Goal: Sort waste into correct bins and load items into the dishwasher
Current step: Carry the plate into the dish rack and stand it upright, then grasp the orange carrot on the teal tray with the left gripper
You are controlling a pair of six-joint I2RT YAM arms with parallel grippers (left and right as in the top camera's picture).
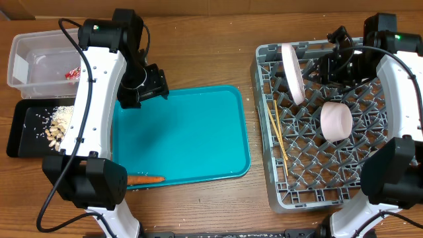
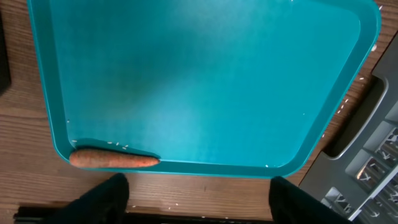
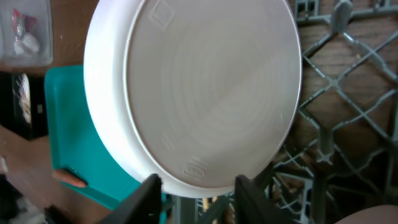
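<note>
A white plate (image 1: 293, 73) stands on edge among the pegs at the back left of the grey dishwasher rack (image 1: 264, 53). My right gripper (image 3: 199, 196) is open, its fingers to either side of the plate's (image 3: 199, 93) lower rim and not pinching it. A small white cup (image 1: 336, 121) and the chopsticks (image 1: 277, 132) lie in the rack. My left gripper (image 2: 199, 202) is open and empty above the teal tray (image 2: 205, 74). The orange carrot (image 2: 112, 160) lies at the tray's near edge.
The clear tub (image 1: 39, 63) at the back left holds a red wrapper (image 1: 73, 73). In front of it the black tray (image 1: 20, 132) holds pale rice scraps (image 1: 59, 125). A few grains lie on the wood by the teal tray.
</note>
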